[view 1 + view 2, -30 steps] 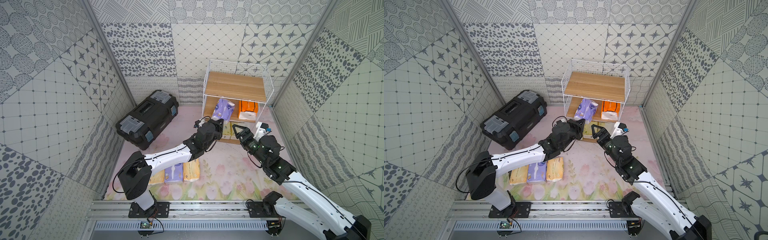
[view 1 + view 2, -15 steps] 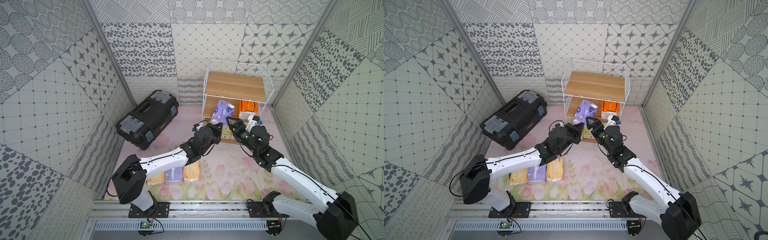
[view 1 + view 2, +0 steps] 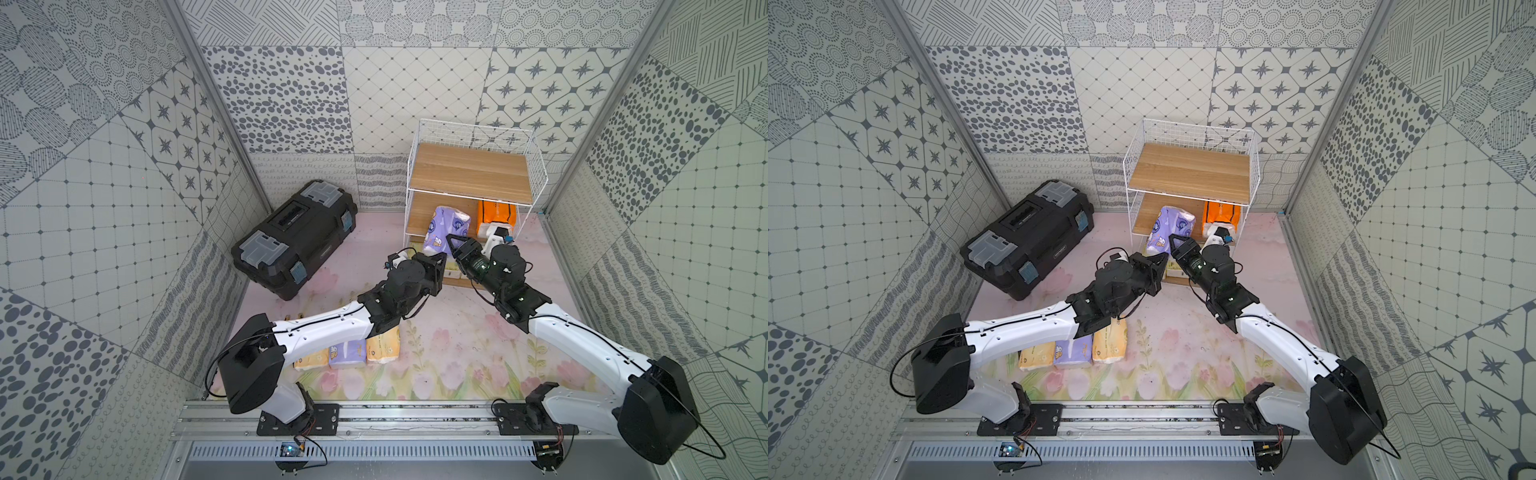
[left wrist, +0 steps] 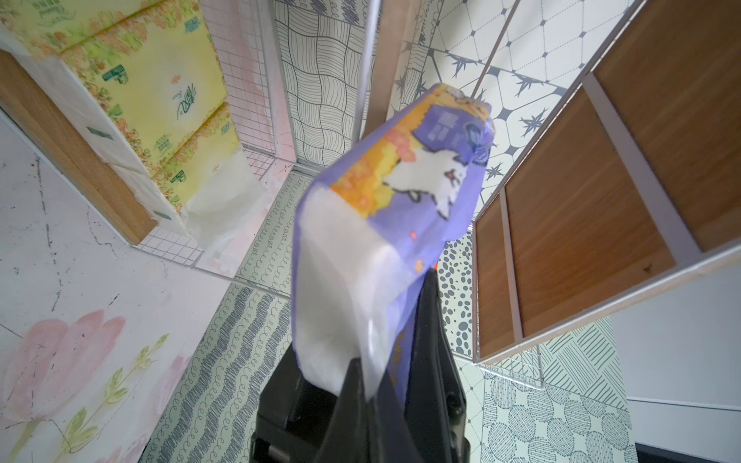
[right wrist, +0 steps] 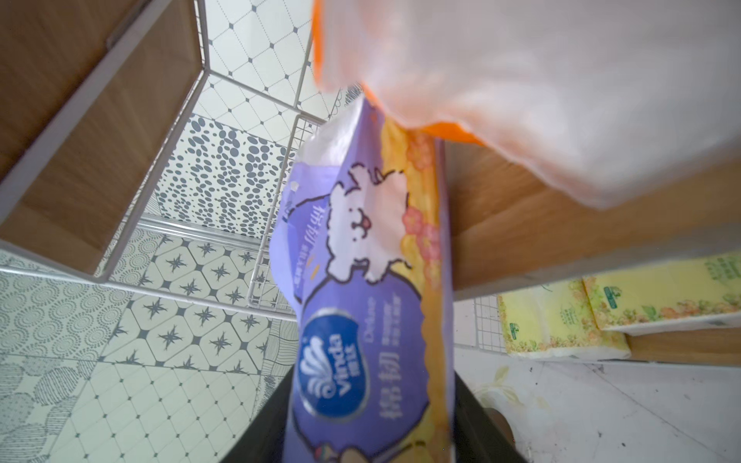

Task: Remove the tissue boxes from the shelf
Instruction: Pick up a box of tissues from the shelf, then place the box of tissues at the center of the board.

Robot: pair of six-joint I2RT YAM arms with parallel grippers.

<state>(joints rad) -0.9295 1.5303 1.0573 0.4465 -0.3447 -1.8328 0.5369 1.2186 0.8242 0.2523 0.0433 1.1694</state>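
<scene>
My left gripper (image 4: 385, 340) is pinched tight on the end flap of the purple pack (image 4: 401, 180); the label reads Vinda Deluxe. My right gripper (image 5: 371, 401) straddles it, can't tell if it's squeezing. Pack tips over the front edge of the middle board of the shelf (image 3: 469, 174), with open floor (image 3: 457, 340) in front.

In both top views, the right gripper (image 3: 454, 243) and left gripper (image 3: 439, 261) hide the lower end of the lavender plastic-wrapped tissue pack (image 3: 449, 220) from you. In the right wrist view the black fingers (image 5: 264, 433) are cut off by the frame edge, so it is unclear whether they press the pack. The bright orange tissue pack (image 5: 521, 80) there is blurred and cropped. The left arm (image 3: 324, 328) covers the far ends of the three soft packs (image 3: 347, 353) on the floral mat (image 3: 436, 365). Both arms screen most of the pale yellow-green packs (image 3: 1174, 269) on the lowest board of the white wire shelf (image 3: 469, 174).
</scene>
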